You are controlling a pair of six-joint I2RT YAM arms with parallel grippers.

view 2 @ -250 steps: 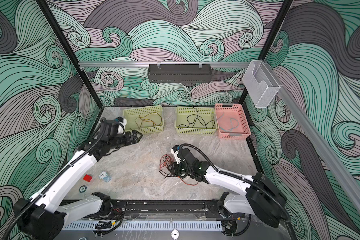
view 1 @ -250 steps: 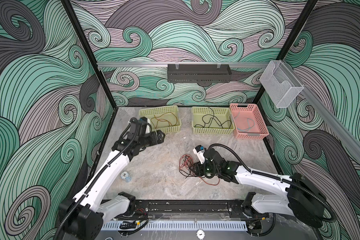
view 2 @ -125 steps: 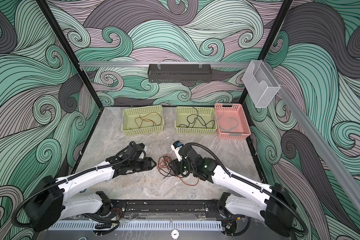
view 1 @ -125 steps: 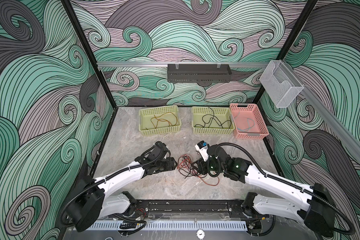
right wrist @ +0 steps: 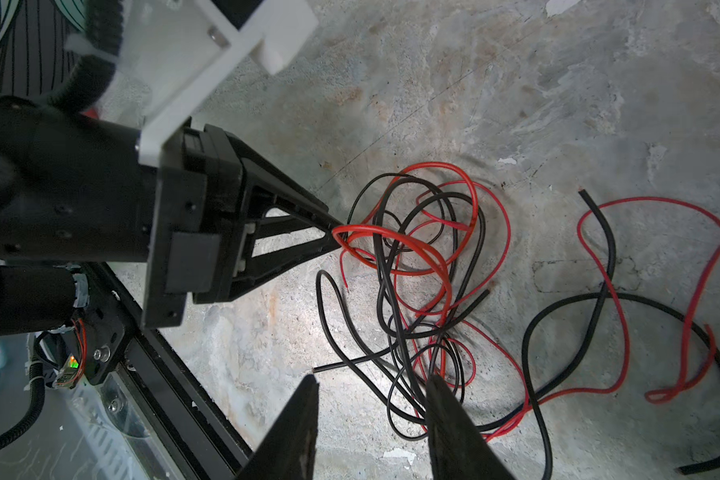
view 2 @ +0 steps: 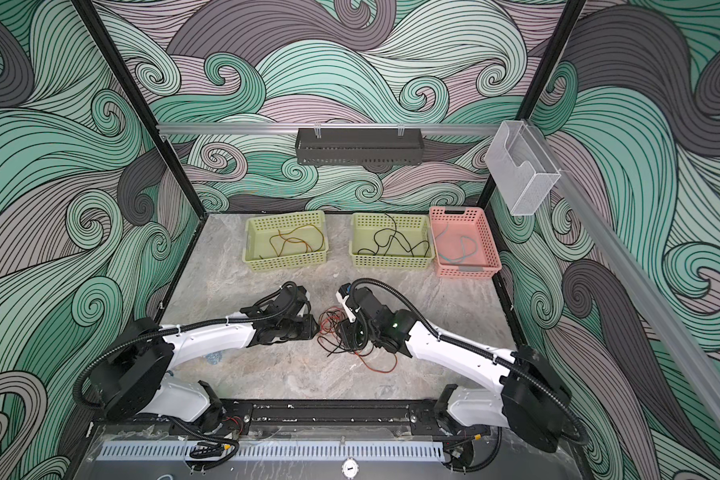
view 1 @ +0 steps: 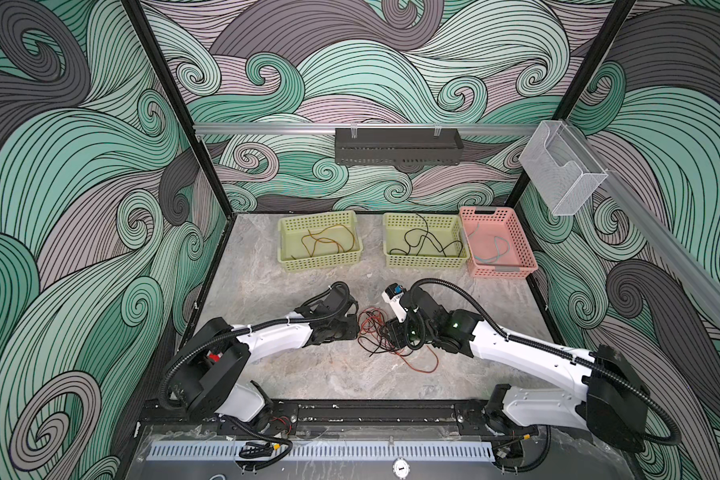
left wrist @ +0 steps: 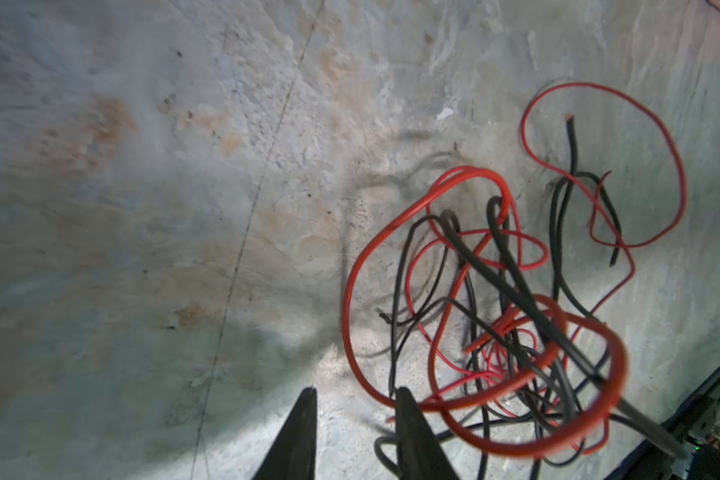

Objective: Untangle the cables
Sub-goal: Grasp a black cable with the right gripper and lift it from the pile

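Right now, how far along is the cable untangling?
Done: a red-orange cable lies in the left green basket, a black cable in the middle green basket, a teal cable in the pink basket. In hand: the left pincer sits at a red loop of the red-and-black tangle, the right pincer at its opposite side, jaws apart, neither clearly gripping. Left: that whole tangle, on the table.

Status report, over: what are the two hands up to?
Left hand open beside the cables. Right hand open over them. All knotted, red and black. Nothing blocking.
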